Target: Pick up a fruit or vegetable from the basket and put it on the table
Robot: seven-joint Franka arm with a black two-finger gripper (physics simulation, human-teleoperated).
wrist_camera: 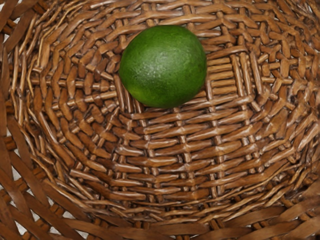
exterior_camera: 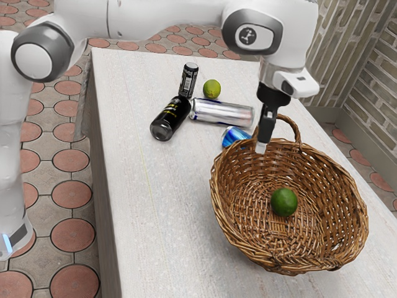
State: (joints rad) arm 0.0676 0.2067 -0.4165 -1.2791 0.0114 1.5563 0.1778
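Properly, the tool (exterior_camera: pixel 261 148) (released or clenched: indeterminable) needed centring over the lime (exterior_camera: pixel 284 202) before straight descent into the wicker basket (exterior_camera: pixel 248 245).

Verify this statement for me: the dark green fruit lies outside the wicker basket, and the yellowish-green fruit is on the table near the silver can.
One point is wrong: the dark green fruit lies inside the wicker basket, as the exterior view shows. The rest stands: the yellowish-green fruit is on the table near the silver can.
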